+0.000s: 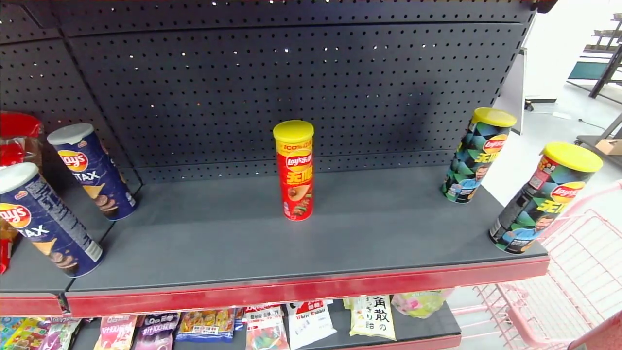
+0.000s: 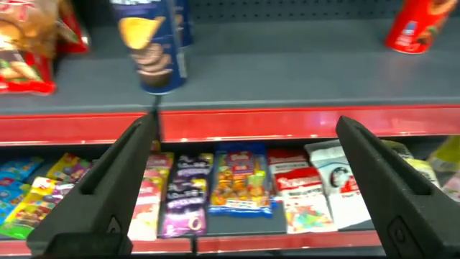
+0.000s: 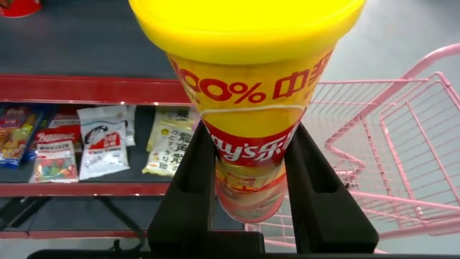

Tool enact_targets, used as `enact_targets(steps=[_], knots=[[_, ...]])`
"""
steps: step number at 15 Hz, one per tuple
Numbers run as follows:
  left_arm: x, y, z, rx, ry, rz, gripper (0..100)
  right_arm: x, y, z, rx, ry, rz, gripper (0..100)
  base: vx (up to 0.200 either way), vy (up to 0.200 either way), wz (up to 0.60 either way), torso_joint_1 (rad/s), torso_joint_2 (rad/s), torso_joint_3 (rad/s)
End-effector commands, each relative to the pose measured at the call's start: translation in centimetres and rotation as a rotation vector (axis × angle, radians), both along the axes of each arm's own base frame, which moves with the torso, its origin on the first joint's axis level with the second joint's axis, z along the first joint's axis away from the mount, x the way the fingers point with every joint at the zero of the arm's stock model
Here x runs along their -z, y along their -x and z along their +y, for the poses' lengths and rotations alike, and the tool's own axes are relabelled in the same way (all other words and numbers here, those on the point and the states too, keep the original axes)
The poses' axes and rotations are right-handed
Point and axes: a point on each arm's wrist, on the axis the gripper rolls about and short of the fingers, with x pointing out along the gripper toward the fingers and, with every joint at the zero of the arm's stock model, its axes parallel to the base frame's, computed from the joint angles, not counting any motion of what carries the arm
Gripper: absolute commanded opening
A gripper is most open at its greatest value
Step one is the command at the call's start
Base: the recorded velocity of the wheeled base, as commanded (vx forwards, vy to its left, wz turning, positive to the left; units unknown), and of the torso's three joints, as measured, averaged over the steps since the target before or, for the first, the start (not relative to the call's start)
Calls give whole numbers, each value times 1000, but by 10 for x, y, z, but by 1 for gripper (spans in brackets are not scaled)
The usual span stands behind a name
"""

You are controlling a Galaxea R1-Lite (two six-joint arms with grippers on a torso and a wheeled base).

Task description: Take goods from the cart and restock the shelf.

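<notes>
While its fingers [image 3: 190, 187] pinch a yellow-lidded can [image 3: 248, 108] from both sides, the right gripper [image 3: 248, 169] has the pink cart [image 3: 410, 201] beyond it. Left gripper [image 2: 244, 124], fingers [image 2: 108, 187] spread wide and holding nothing, faces the red edge [image 2: 287, 119] of the shelf [image 1: 218, 233]. Farther back, a red can [image 1: 294, 170] stands at centre, green cans [image 1: 478, 155] at 3 o'clock, blue cans [image 1: 92, 170] at 9 o'clock.

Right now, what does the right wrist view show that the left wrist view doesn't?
Right wrist only: a yellow-lidded chip can clamped in the right end effector, and the pink cart. Left wrist only: a dark blue chip can on the shelf, beyond the open left end effector. Both: the shelf's red edge and the snack packets below it.
</notes>
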Motion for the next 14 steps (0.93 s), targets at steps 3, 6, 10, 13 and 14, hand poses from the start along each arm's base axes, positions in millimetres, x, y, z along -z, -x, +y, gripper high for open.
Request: enact_targets(steps=[3,6,10,13,14], knots=[[0,0,0,-1,0,0,100,5,2,0,3,2,-8,0,0,67,0,-1,1,1],[0,0,0,-1,2,0,100,18,10,0,3,18,-53,0,0,0,0,0,0,0],[-1,-4,0,11,-3,52,100,14,13,0,-8,18,-82,0,0,0,0,0,0,0],[-47,-6,-5,294,-38,16,100,17,14,2,-144,-32,-83,0,0,0,0,0,0,0],[-122,-38,-7,318,56,62,100,18,14,3,-169,-39,-74,0,0,0,0,0,0,0]])
